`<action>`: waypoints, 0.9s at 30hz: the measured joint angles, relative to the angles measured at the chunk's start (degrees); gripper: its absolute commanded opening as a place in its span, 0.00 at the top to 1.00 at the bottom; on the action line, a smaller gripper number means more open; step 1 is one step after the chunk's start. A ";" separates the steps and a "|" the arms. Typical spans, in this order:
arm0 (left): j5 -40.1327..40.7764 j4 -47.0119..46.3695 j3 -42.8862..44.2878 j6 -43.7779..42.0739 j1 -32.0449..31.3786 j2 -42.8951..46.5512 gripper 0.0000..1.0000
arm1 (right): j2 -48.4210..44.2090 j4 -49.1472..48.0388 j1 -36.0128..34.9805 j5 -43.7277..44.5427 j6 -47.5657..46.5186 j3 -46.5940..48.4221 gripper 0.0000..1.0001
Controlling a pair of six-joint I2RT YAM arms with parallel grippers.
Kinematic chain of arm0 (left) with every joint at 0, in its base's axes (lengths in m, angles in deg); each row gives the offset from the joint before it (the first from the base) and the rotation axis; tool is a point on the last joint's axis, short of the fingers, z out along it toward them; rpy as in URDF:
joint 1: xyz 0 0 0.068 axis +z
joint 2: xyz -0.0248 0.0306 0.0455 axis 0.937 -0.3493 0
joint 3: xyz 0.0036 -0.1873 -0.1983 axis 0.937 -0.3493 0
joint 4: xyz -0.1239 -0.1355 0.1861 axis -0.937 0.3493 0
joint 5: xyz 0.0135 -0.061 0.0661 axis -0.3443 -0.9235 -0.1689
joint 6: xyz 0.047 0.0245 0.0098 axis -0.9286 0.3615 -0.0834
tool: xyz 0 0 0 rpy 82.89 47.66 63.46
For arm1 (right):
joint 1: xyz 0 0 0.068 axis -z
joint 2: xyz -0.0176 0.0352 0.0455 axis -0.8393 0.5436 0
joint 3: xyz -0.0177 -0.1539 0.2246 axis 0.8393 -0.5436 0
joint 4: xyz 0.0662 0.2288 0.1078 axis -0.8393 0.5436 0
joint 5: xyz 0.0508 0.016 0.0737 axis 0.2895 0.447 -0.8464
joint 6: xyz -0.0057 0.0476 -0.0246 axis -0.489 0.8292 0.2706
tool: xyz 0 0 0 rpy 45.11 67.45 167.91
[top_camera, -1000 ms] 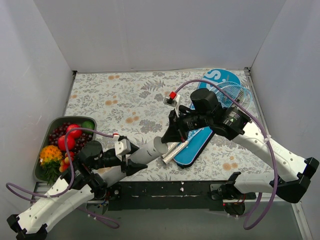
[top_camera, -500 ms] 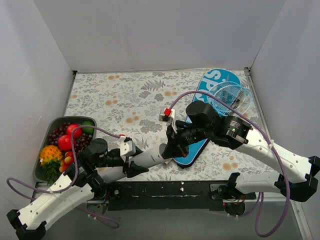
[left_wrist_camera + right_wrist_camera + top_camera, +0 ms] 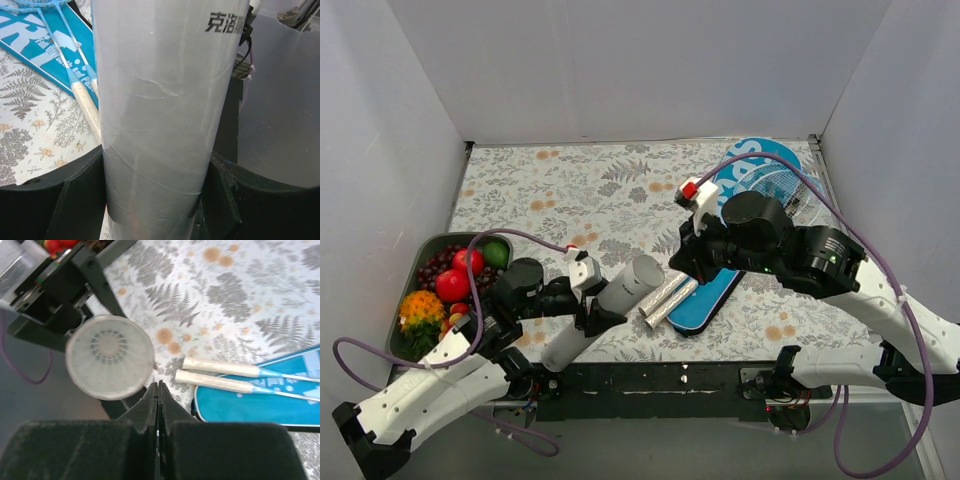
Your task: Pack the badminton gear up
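My left gripper (image 3: 594,303) is shut on the white cardboard tube (image 3: 620,295) and holds it tilted above the table; in the left wrist view the tube (image 3: 160,100) fills the space between the fingers (image 3: 80,200). The right wrist view looks into the tube's open end, where a white shuttlecock (image 3: 109,356) sits. My right gripper (image 3: 680,262) is shut and empty, just right of the tube's mouth (image 3: 158,386). Two light-blue rackets (image 3: 775,190) lie on the blue "SPORT" cover (image 3: 718,292), their silvery handles (image 3: 220,367) sticking out past its end.
A dark tray (image 3: 440,238) of colourful fruit stands at the left front. The table is flower-patterned, with white walls on three sides. The arm bases and a black rail run along the near edge.
My right gripper has pulled back from the tube's mouth, up and to the right. My left gripper has swung the tube's mouth toward the back of the table.
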 measured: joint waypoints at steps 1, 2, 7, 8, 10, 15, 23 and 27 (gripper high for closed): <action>0.35 -0.02 0.74 0.07 0.00 -0.68 0.40 | -0.57 0.11 0.04 2.01 0.42 0.15 0.99; 0.92 0.07 1.68 0.15 0.00 -1.49 0.41 | -1.42 0.15 0.07 4.52 0.87 0.20 0.99; 7.74 2.54 9.75 1.68 0.02 -9.94 0.48 | -6.60 -0.17 0.37 13.00 3.06 0.20 0.99; 8.81 3.13 11.45 1.97 0.04 -11.85 0.48 | -7.41 -0.33 0.37 13.75 3.39 0.22 0.99; 12.11 3.78 15.63 2.86 0.04 -17.46 0.47 | -8.37 -0.57 0.37 14.62 3.89 -0.04 0.99; 21.73 7.93 25.75 4.46 0.26 -30.21 0.46 | -11.43 -3.50 0.37 14.95 6.54 -6.95 0.99; 28.24 12.66 46.84 5.31 5.75 -49.77 0.45 | -13.33 -4.70 0.37 14.36 11.17 -17.84 0.99; 29.31 17.05 57.57 5.18 11.93 -58.49 0.46 | -14.75 -5.09 0.37 14.08 12.50 -19.56 0.99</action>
